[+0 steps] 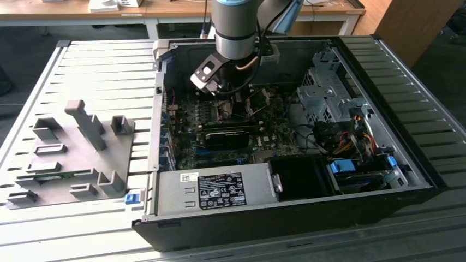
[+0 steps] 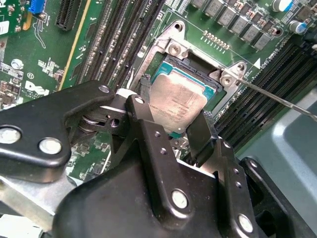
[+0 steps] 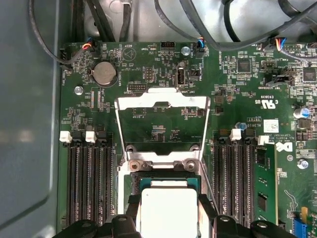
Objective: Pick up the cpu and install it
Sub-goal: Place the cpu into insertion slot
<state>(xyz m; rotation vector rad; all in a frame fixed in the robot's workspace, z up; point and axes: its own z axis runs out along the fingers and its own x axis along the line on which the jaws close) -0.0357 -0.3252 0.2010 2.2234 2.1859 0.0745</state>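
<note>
Count: 1 small flat square silver-topped cpu (image 2: 177,104), 1 black gripper (image 2: 171,116) w/ 2 fingers (image 2: 148,139), 1 metal-framed socket (image 2: 163,44). Cpu betw. both fingers, pinched at opp. edges, directly over socket. Steel load frame (image 3: 148,101) flipped open beyond fingertips.

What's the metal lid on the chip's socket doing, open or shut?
Open. The lid is swung back over the motherboard, leaving the cpu uncovered.

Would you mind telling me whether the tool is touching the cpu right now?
Yes: in both wrist views the tool flanks the cpu closely, with its fingers pressed against the cpu's edges.
</note>
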